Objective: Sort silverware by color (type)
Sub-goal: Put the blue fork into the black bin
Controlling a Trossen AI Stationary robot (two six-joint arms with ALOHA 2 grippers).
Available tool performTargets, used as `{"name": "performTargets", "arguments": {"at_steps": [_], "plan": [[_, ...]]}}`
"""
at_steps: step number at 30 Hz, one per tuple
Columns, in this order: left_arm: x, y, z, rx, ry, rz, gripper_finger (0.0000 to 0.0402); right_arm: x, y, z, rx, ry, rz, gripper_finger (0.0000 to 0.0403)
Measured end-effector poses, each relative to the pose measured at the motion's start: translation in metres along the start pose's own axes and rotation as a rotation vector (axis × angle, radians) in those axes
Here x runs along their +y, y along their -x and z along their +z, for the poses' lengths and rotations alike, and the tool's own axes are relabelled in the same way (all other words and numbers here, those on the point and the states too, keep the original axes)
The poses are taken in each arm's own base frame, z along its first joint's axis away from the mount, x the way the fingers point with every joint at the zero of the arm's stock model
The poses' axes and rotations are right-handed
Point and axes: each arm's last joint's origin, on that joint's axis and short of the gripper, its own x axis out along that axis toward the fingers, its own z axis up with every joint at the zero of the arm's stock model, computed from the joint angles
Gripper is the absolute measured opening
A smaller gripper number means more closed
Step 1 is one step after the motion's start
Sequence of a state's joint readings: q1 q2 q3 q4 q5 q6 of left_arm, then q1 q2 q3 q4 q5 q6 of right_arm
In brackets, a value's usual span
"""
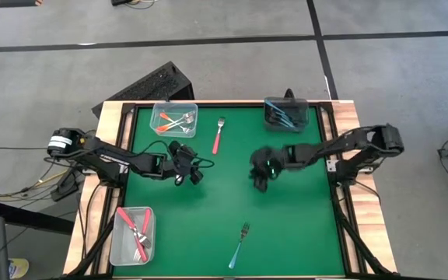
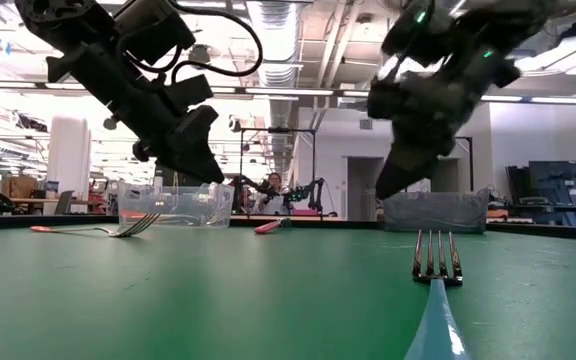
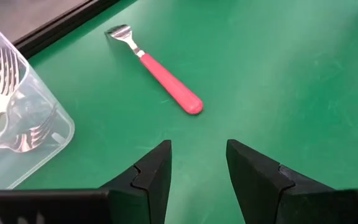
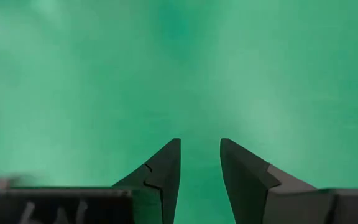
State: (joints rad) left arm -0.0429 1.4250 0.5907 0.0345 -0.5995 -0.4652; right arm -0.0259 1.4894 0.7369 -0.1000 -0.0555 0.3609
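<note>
A red-handled fork [image 1: 218, 138] lies flat on the green mat near the far edge; the left wrist view shows the same red fork [image 3: 166, 81] ahead of my left gripper [image 3: 197, 165], which hovers open and empty. A light-blue-handled fork [image 1: 239, 245] lies near the front edge, close in the low view [image 2: 436, 290]. My right gripper [image 4: 200, 163] hangs open over bare mat at mid table [image 1: 261, 177], holding nothing. My left gripper [image 1: 189, 173] is left of centre.
A clear bin [image 1: 174, 119] with orange-handled forks stands at the far left. A dark bin [image 1: 285, 113] with blue-handled forks stands at the far right. A clear bin [image 1: 133, 235] with red-handled forks sits at the near left. Open mat lies between the arms.
</note>
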Motion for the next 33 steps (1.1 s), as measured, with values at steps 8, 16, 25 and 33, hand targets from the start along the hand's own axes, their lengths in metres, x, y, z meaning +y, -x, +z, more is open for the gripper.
{"name": "performTargets", "arguments": {"at_steps": [8,16,25,33], "plan": [[-0.012,0.008,-0.005,-0.005,0.015,-0.050,0.0141,0.070,-0.017,-0.033,0.046,-0.037,0.182,0.0138],[-0.032,0.025,-0.017,0.010,-0.021,-0.163,0.0141,0.100,-0.042,-0.060,0.095,-0.147,0.255,0.0177],[-0.048,0.042,-0.028,-0.002,-0.054,-0.228,0.0141,0.117,-0.058,-0.075,0.086,-0.201,0.333,0.0218],[-0.050,0.044,-0.028,-0.017,-0.036,-0.222,0.0141,0.121,-0.056,-0.076,0.104,-0.203,0.375,0.0199]]}}
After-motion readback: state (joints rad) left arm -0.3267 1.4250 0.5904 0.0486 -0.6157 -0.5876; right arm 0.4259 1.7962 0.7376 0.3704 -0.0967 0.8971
